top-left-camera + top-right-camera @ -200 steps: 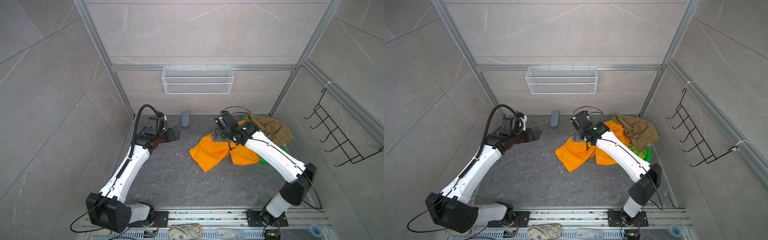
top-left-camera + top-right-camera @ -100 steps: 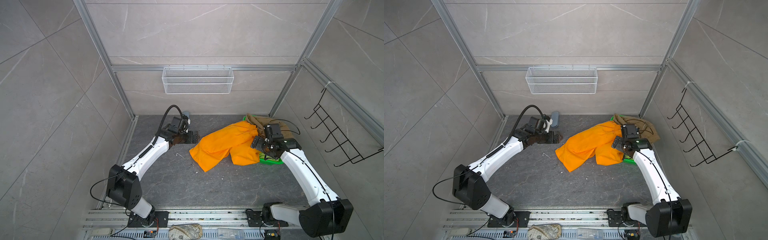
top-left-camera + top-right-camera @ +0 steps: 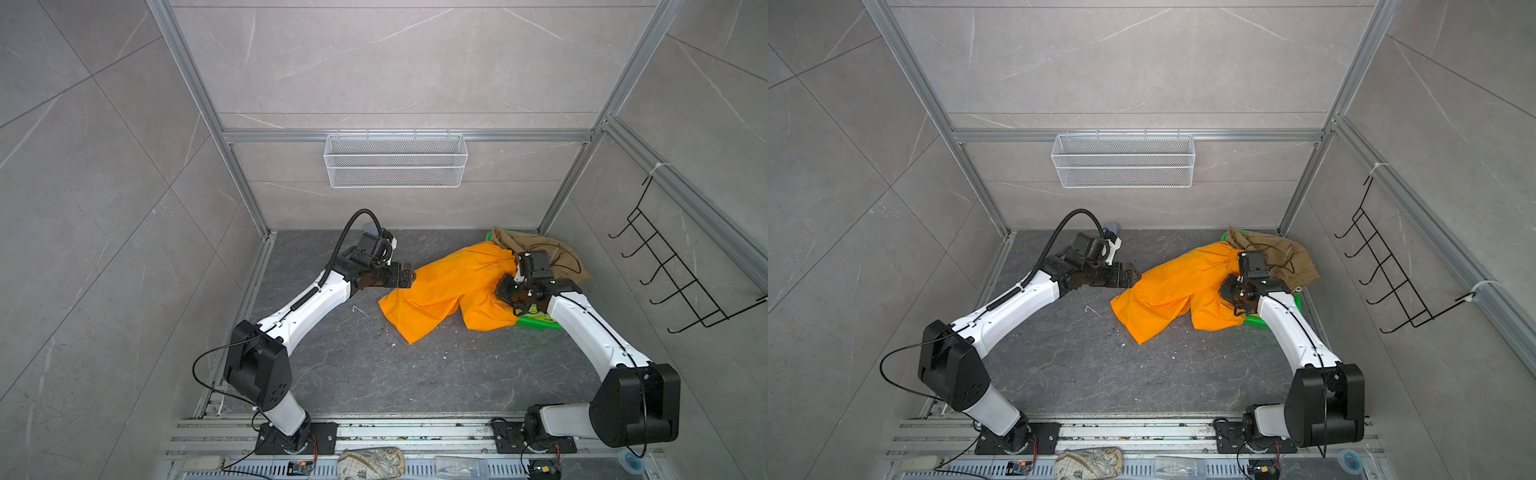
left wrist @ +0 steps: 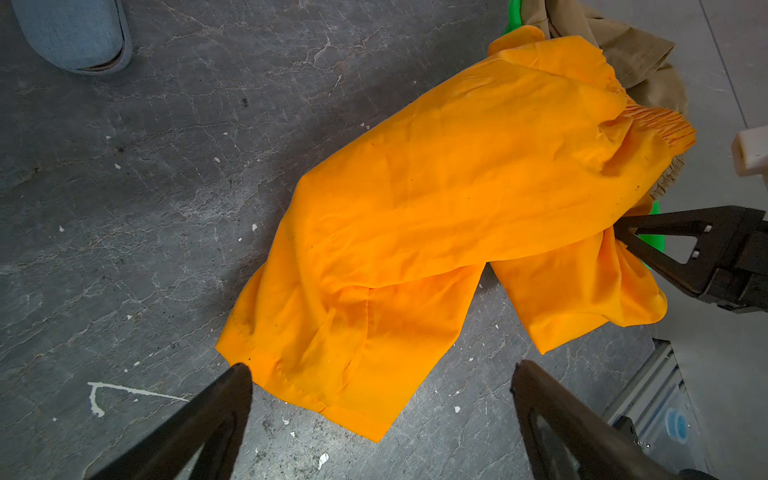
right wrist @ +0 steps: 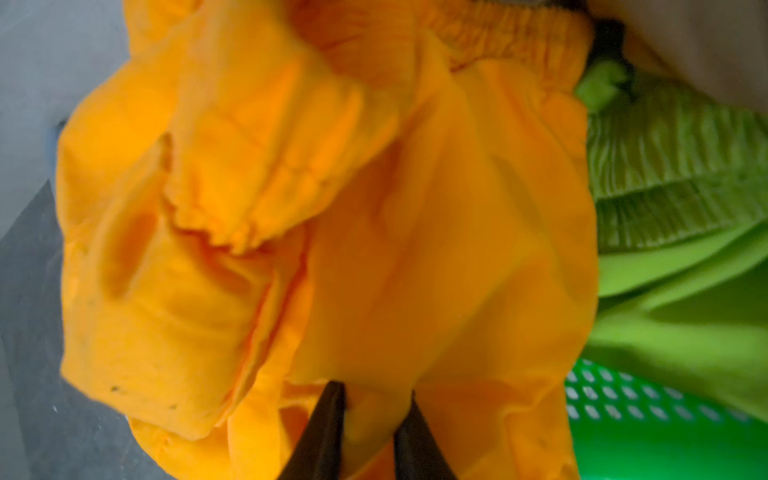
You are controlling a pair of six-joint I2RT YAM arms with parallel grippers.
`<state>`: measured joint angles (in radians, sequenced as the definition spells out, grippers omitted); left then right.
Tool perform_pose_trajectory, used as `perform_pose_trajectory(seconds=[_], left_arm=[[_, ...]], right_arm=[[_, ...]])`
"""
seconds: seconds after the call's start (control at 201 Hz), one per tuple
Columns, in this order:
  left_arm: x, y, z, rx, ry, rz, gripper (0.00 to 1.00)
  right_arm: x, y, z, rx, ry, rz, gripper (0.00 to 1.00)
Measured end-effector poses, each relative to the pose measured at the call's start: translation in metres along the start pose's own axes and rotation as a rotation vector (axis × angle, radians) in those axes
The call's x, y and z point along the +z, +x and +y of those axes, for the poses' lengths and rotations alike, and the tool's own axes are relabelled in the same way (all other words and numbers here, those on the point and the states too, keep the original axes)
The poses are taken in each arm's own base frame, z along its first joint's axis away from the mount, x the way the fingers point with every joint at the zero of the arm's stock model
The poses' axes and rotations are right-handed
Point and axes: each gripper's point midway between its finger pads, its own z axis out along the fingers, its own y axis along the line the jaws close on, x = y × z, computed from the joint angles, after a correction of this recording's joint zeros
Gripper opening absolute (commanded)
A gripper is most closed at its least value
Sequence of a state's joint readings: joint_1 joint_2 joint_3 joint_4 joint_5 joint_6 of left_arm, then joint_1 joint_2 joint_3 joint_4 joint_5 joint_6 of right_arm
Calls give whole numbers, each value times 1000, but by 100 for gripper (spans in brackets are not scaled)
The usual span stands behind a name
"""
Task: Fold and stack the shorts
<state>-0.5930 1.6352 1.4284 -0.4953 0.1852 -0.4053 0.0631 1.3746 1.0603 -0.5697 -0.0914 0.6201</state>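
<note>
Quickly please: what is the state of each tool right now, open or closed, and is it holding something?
Left tool: open, holding nothing.
Right tool: closed, pinching the orange shorts.

- Both top views are bright, evenly lit and sharp, with straight lines bowing slightly toward the edges.
- Soft, faint shadows lie on the floor (image 3: 374,374) beside the orange shorts (image 3: 449,286).
- The right wrist view is blurred and out of focus.
</note>
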Motion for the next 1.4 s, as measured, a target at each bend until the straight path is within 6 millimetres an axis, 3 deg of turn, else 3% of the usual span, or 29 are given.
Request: perform_pose_trajectory(seconds=[0.129,0.254,0.388,0.488,0.613,0.667,0.717,0.757,0.842,0.936,1.016,1.28,1.35,1.4], left_arm=[[0,1,1,2,-7,2,100],[-5,0,7,18,-42,-3,100],[-20,-5,11,49,-79,-34,100],[-37,-16,14,59,-96,-79,100],[-65,-31,28,32,-120,-145,100],[-80,-38,39,11,-136,-181,100],[-95,-41,53,-16,-159,-212,100],[-106,-42,65,-40,-177,-232,100],[-127,-40,96,-110,-227,-269,100],[-143,-31,124,-176,-284,-289,100],[-143,-19,128,-193,-286,-274,100],[-129,-7,120,-221,-222,-226,100],[-122,-4,119,-236,-205,-208,100],[-113,-1,117,-247,-191,-188,100]], right_arm=[[-4,-8,9,-3,-29,-5,0],[-27,-33,31,-24,-77,-57,0],[-68,-66,69,-48,-170,-145,0],[-97,-69,109,-107,-252,-177,0],[-134,-42,194,-256,-407,-173,0],[-141,-19,229,-321,-469,-146,7],[-139,5,255,-375,-506,-105,20],[-132,26,271,-423,-513,-75,36],[-103,67,288,-520,-454,-30,58],[-64,108,284,-605,-337,32,65],[-33,129,265,-643,-220,74,68],[24,145,167,-668,130,98,81],[36,155,137,-679,207,122,98],[43,162,121,-680,243,136,99]])
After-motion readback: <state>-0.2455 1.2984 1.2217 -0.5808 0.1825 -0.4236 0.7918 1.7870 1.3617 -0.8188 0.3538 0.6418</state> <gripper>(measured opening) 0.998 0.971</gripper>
